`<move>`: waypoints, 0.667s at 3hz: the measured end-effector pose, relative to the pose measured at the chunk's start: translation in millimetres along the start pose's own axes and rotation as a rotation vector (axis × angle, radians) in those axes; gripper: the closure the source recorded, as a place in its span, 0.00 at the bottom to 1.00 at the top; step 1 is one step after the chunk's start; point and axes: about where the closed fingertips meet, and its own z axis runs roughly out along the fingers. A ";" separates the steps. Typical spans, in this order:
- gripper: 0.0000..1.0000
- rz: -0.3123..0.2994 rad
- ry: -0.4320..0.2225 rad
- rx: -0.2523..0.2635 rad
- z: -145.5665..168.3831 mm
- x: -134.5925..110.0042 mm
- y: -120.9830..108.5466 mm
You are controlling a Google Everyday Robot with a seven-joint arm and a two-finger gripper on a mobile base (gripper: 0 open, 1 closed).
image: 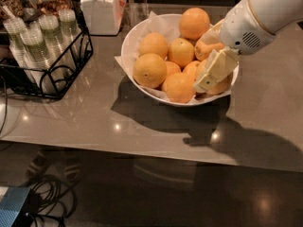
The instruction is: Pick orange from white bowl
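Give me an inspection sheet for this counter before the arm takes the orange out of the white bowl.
Surface: glossy grey counter, bright glints on it.
Job's things: orange at right side of white bowl, among other fruits; paper lining.
Clutter: black wire rack of stacked cups; white lidded jar.
Gripper: gripper inside the bowl's right side, closing around the orange.
Cables: black cables on floor, lower left.
Surroundings: dark floor; blue object at the corner.

Orange (pixel 149 70) in white bowl (pixel 126 45), right side; gripper (pixel 209 79) at bowl's right rim.
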 end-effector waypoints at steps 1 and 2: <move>0.39 0.000 0.000 0.000 0.0 0.0 0.0; 0.58 -0.001 0.001 -0.002 0.3 -0.2 0.1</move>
